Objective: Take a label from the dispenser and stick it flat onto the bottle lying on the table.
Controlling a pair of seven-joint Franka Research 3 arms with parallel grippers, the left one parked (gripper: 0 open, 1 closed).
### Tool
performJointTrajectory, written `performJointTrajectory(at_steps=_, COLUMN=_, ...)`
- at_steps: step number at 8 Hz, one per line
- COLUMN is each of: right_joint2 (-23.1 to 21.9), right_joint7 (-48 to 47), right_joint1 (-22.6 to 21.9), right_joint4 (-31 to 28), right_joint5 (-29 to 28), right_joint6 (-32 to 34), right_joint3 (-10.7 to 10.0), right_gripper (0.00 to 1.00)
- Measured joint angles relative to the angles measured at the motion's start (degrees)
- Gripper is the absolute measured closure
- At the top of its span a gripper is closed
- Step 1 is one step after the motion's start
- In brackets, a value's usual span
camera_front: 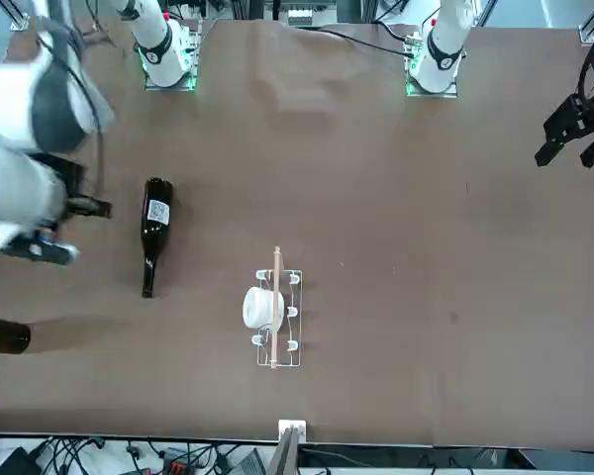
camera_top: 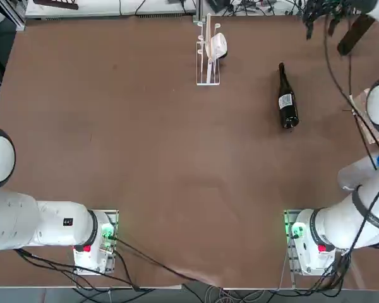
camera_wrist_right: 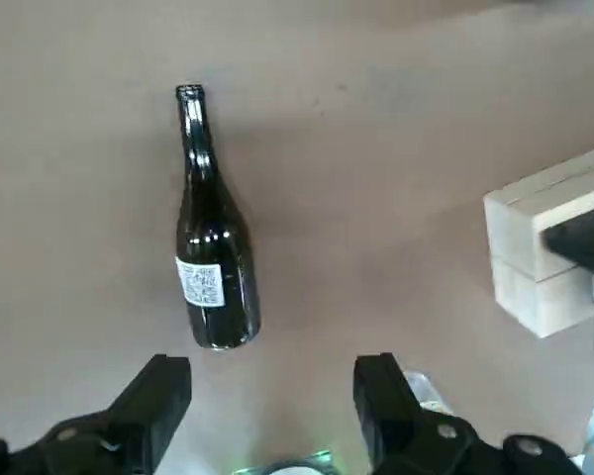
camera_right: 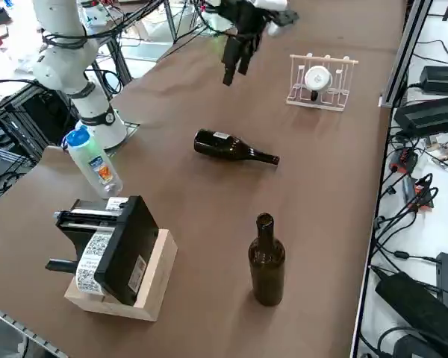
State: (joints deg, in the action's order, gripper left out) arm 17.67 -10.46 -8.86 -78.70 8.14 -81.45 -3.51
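Right gripper (camera_wrist_right: 274, 376) hangs above the table (camera_right: 201, 201) at the right, its fingers spread wide and nothing between them; we find it raised on the right of the dark bottle (camera_top: 287, 98), apart from it. We see that bottle lying on its side in the right half of the table, its neck pointing to the far edge and its base toward the near side; the small white label (camera_wrist_right: 201, 283) sits on the body close to the base, printed side up, and looks smooth against the glass. We see the black label dispenser (camera_right: 127, 246) on its pale wooden stand (camera_right: 160, 280), farther right than the bottle and nearer; a strip of printed labels (camera_right: 95, 257) hangs from it. Near the dispenser, on its near side, we see a clear plastic bottle (camera_right: 97, 164) with a blue cap; a brown bottle (camera_right: 266, 265) stands upright at the far right; a white wire rack (camera_top: 208, 69) with a round white roll (camera_front: 263, 308) stands at the far side, left of the dark bottle.
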Motion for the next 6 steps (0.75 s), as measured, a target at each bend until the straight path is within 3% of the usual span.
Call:
performJointTrajectory(at_steps=4, right_joint2=-4.6, right_joint7=11.6, right_joint1=3.0, right_joint4=-0.1, right_joint5=-6.0, right_joint6=-1.1, right_joint3=0.2, right_gripper=0.00)
performJointTrajectory(at_steps=6, right_joint2=-7.6, right_joint7=13.0, right_joint1=6.3, right_joint4=-1.7, right_joint5=-7.1, right_joint6=-4.9, right_joint3=2.0, right_gripper=0.00)
